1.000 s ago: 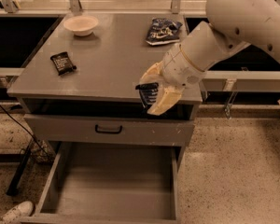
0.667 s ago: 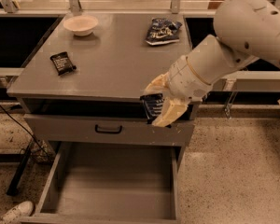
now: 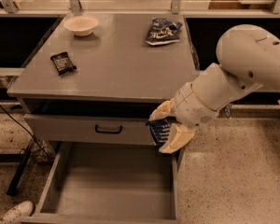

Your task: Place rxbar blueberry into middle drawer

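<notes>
My gripper (image 3: 162,130) is shut on the rxbar blueberry (image 3: 159,131), a dark navy-blue bar with white text lines held between the two cream fingers (image 3: 176,140). It hangs in front of the right end of the grey drawer front, above the right rear part of the middle drawer (image 3: 109,185). That drawer is pulled out wide, with a bare grey floor and low side walls. My white arm reaches in from the right.
On the grey cabinet top (image 3: 112,62) lie a black-wrapped bar (image 3: 62,62), a white bowl (image 3: 81,25) and a blue-and-white snack bag (image 3: 162,31). The upper drawer front has a black handle (image 3: 108,130). A black cable and a white shoe (image 3: 9,213) lie on the floor at the left.
My gripper has moved down and a little right with the bar, from the cabinet's front edge to in front of the drawer front, above the open drawer.
</notes>
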Motion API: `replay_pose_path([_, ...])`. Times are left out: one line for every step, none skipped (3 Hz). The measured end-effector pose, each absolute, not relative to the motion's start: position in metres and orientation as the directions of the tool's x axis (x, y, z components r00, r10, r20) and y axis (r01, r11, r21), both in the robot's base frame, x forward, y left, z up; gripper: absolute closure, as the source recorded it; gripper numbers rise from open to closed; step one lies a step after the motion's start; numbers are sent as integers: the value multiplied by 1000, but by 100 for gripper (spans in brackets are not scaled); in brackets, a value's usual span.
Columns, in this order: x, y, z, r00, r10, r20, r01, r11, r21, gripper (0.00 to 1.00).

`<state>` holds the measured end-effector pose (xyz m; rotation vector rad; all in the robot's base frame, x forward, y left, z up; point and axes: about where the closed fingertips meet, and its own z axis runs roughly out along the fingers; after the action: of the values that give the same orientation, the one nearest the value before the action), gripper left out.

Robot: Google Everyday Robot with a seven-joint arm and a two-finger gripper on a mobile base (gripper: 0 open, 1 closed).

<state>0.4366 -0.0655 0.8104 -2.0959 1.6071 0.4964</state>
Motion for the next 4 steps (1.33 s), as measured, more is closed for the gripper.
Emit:
replay_pose_path([438, -63, 809, 254, -806, -534, -967, -220, -128, 100])
replay_pose_path([448, -41, 782, 221, -815, -536, -974, -213, -79, 100])
replay_pose_path([459, -24, 759, 187, -813, -551, -979, -202, -36, 100])
replay_pose_path([459, -24, 759, 187, -813, -551, -979, -201, -36, 100])
